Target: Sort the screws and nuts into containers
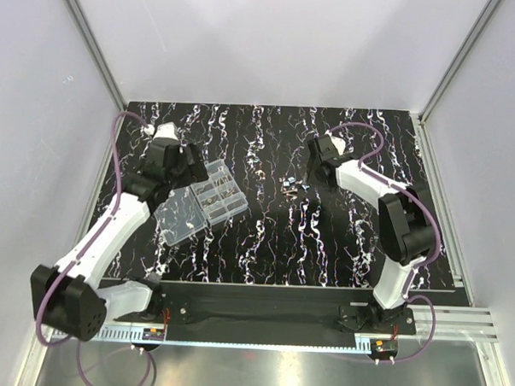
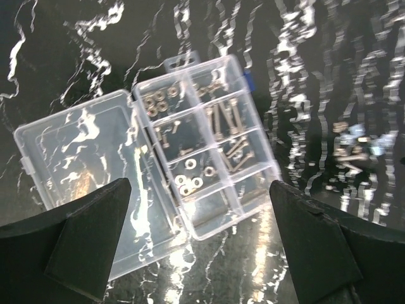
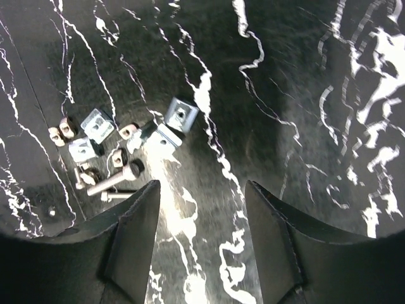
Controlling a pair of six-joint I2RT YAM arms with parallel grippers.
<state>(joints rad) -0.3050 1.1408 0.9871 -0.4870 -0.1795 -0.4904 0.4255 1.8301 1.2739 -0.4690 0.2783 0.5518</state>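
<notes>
The clear organiser box (image 1: 216,194) lies open at the left, its flat lid (image 1: 180,217) folded out beside it. In the left wrist view its compartments (image 2: 209,145) hold nuts (image 2: 188,183) and screws (image 2: 221,118). My left gripper (image 1: 193,165) hovers open and empty above the box (image 2: 199,187). A loose pile of screws and nuts (image 1: 294,186) lies at the table's middle. In the right wrist view it shows screws (image 3: 114,181) and square silvery nuts (image 3: 180,114). My right gripper (image 1: 317,171) is open and empty just right of the pile (image 3: 202,185).
The black, white-streaked tabletop (image 1: 264,245) is ringed by white walls and metal rails. The loose pile also shows at the right edge of the left wrist view (image 2: 354,152). The lid (image 2: 82,164) lies flat to the left of the compartments.
</notes>
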